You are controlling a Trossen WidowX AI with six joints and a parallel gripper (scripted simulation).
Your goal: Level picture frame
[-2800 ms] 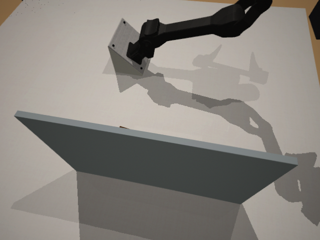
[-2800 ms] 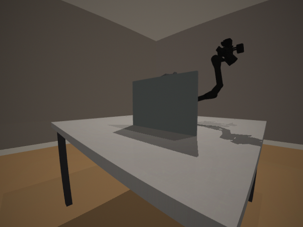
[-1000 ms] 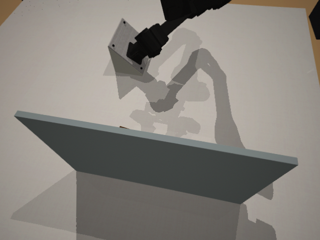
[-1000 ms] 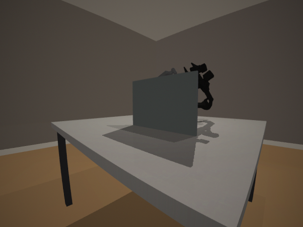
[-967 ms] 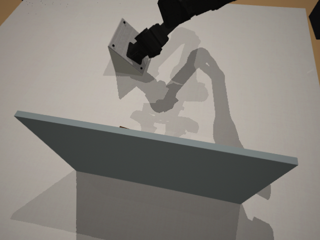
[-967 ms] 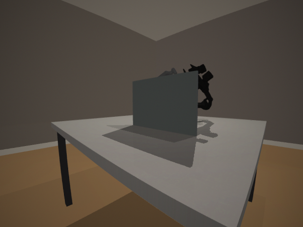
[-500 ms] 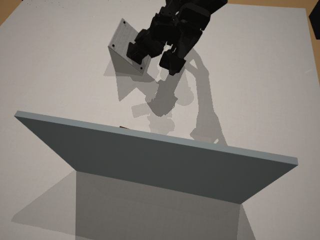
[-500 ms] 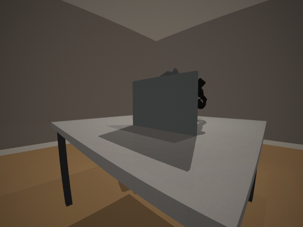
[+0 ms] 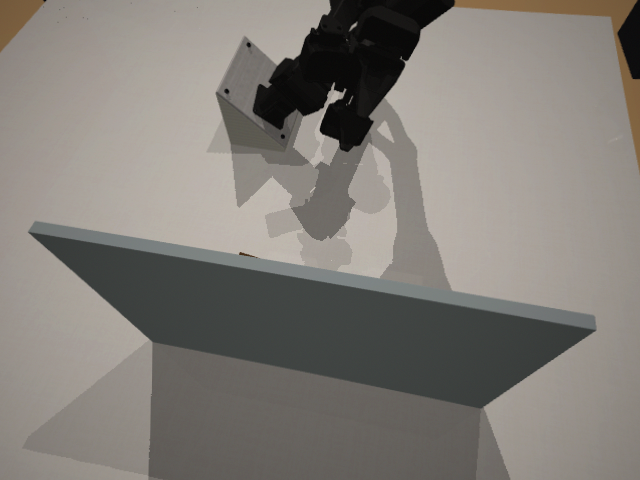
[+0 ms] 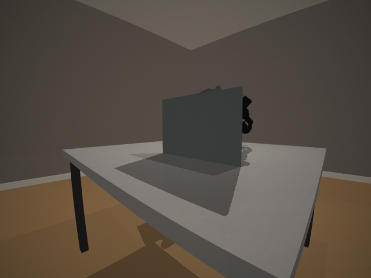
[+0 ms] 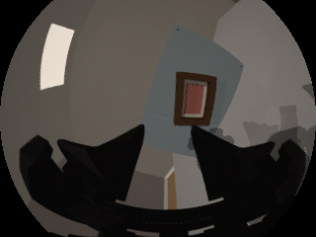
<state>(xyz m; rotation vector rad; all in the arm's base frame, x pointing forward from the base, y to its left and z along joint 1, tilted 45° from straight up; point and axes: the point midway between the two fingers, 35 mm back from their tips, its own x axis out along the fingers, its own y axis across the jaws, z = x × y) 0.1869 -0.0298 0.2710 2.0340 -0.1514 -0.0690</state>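
Observation:
The picture frame [image 11: 179,99] has a brown border and a pink picture, and hangs on the blue-grey panel [image 11: 160,91] [image 9: 361,330] [image 10: 200,128] in the wrist view. Its sides look turned relative to the panel's edges. In the top view only a brown sliver of the frame [image 9: 247,254] shows behind the panel's top edge; in the exterior view the panel hides it. The screw and notched strip are hidden. My gripper [image 11: 168,128] is open and empty. Its fingertips appear beside and below the frame in the wrist view, apart from it.
The panel stands upright on the white table [image 9: 537,155] [image 10: 275,191]. A slanted grey block [image 9: 237,72] with dark screws stands by the black arm [image 9: 330,62] [image 10: 247,127]. Another black object [image 9: 631,46] is at the right edge of the top view.

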